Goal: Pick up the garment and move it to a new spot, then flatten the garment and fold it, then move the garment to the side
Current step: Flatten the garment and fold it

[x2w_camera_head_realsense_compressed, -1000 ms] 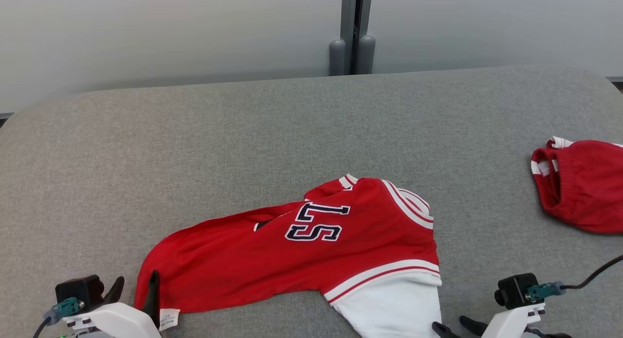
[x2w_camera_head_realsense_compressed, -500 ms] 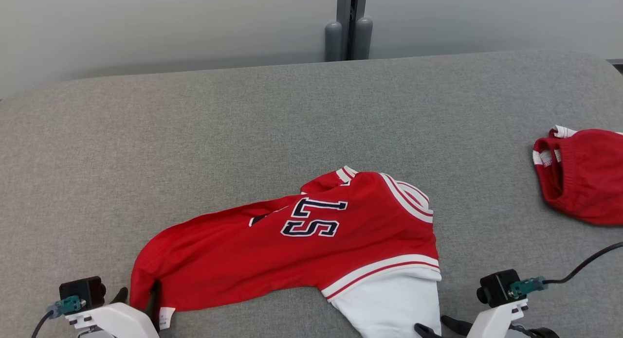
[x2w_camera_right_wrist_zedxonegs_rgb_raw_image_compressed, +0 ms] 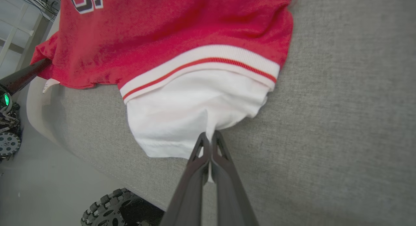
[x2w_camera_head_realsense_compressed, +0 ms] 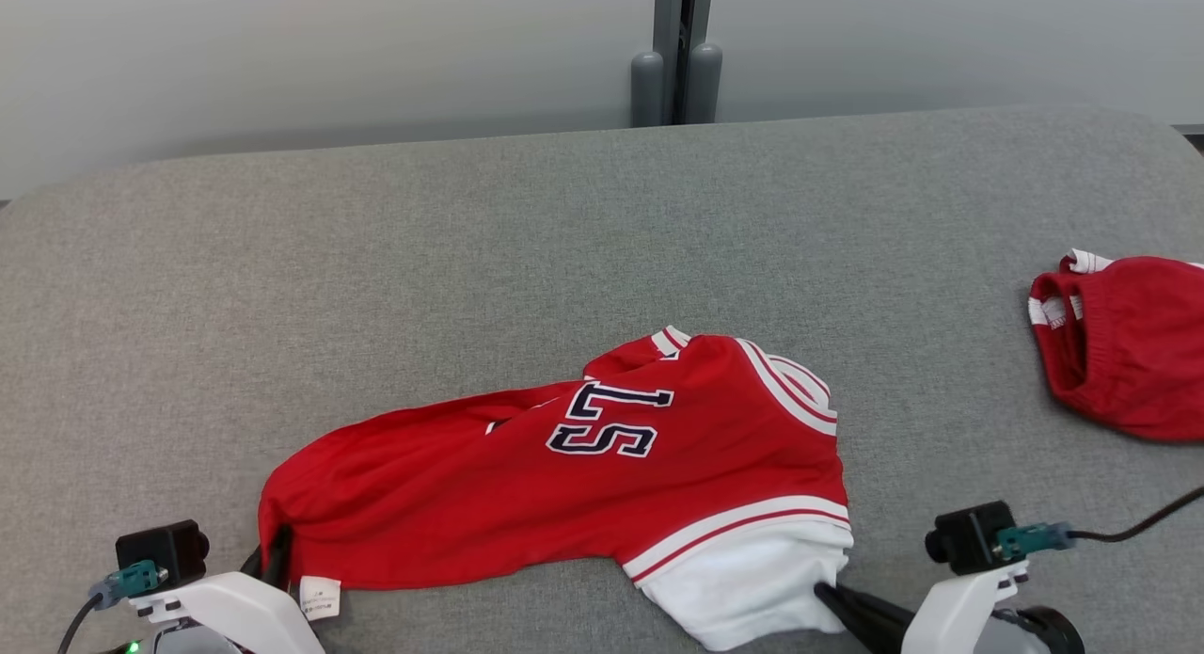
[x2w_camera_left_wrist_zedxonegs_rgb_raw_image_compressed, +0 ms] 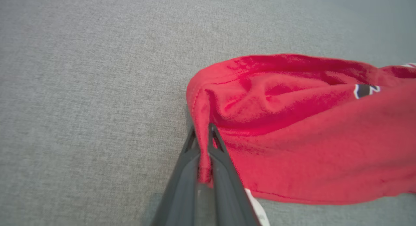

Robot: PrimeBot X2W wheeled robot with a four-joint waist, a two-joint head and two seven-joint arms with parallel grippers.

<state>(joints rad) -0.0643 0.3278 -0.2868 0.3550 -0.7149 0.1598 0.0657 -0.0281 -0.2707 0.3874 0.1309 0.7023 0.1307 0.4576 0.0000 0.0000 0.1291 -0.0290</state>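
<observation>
A crumpled red jersey (x2w_camera_head_realsense_compressed: 583, 475) with ribbed white trim lies near the front edge of a grey woven tabletop (x2w_camera_head_realsense_compressed: 376, 240). The left gripper (x2w_camera_left_wrist_zedxonegs_rgb_raw_image_compressed: 202, 130) pinches its red hem; the right gripper (x2w_camera_right_wrist_zedxonegs_rgb_raw_image_compressed: 208, 136) pinches its smooth white end.

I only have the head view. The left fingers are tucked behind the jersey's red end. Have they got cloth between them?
Observer: Yes. The left wrist view shows the left gripper shut on a pinched fold of the jersey.
Operator: And the right one, at the white part?
Observer: The right gripper is shut on the white end. A sliver of white cloth shows between its fingers.
Operator: Anything below the table edge?
Observer: The right wrist view shows a knobby black wheel below the edge of the table.
</observation>
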